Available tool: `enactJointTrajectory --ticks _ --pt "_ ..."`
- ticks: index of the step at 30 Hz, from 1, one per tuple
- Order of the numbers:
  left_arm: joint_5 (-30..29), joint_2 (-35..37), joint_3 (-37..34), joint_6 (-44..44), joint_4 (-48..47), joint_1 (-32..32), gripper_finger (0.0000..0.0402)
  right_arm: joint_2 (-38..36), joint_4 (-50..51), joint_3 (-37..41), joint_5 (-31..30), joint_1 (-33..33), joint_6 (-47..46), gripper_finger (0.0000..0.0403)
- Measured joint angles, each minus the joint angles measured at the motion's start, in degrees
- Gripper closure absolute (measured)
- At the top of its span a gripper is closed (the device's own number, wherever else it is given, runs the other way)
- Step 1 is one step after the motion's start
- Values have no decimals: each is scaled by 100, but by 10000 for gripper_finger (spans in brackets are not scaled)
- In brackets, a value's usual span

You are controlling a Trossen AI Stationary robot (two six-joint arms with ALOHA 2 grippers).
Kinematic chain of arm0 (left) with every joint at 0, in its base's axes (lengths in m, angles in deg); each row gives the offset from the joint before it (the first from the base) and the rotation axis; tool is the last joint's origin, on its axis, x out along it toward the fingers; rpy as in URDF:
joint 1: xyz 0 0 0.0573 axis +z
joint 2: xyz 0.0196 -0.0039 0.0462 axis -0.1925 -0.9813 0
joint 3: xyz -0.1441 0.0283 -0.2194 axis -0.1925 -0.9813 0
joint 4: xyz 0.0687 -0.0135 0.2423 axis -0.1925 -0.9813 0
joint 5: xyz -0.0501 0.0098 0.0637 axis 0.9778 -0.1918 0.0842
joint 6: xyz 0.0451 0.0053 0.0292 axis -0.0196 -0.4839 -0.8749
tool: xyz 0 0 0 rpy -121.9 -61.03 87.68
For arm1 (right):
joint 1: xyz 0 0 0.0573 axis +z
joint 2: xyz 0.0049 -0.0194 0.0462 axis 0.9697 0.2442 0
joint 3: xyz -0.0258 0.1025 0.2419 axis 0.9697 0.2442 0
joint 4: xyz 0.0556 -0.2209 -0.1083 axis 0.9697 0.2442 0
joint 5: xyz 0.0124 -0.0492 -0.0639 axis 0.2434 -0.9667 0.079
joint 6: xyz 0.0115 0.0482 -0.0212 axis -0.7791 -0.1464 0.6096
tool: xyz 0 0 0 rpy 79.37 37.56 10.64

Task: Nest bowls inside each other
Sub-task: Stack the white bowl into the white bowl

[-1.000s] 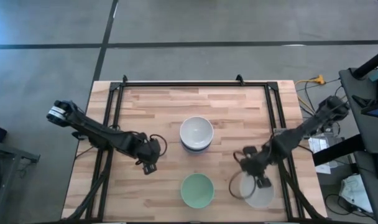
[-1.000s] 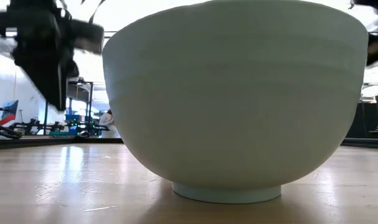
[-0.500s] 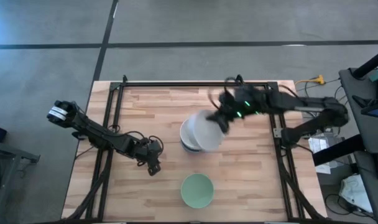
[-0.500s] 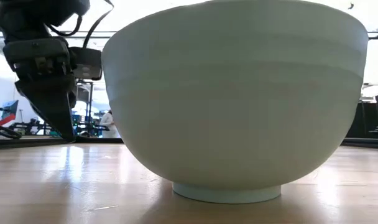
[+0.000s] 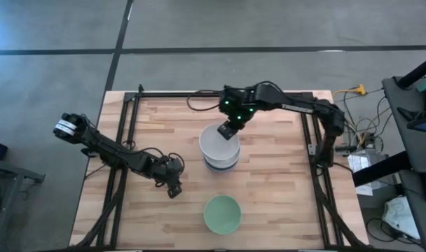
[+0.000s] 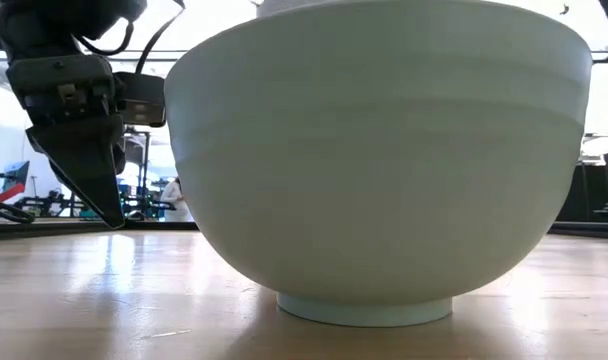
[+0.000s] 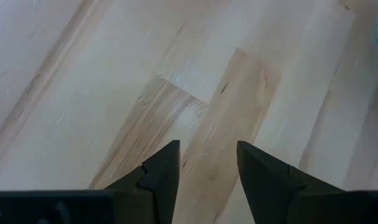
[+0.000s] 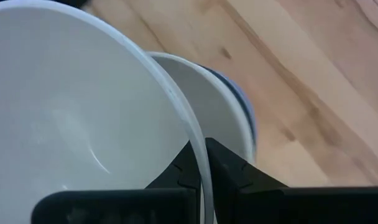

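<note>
While my right pincer [image 5: 229, 130] grips a white bowl [image 5: 219, 143] over the central stack [image 5: 221, 165], the mint bowl [image 5: 222, 213] remains unnested; left pincer [image 5: 172, 187] narrowly parted, idle.

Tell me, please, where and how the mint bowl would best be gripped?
Probably by its rim, from above: the mint bowl stands upright and open, alone near the table's front edge, so one finger can go inside the wall and one outside. The right gripper holds a white bowl by its rim this way. The left gripper, open and empty, is nearest.
</note>
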Motion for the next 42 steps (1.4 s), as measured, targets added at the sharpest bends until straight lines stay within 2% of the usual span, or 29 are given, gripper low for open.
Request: enactJointTrajectory --ticks 6,13,23,42 --pt "-10 0 0 23 2 0 258 276 676 -553 -570 115 276 390" --pt "-96 0 -4 -18 2 0 258 303 750 -563 -799 248 302 390" --pt "-188 0 -7 -23 2 4 258 305 665 -96 -869 318 264 390" --pt "-188 0 -4 4 128 4 258 305 328 -55 -886 356 330 385"
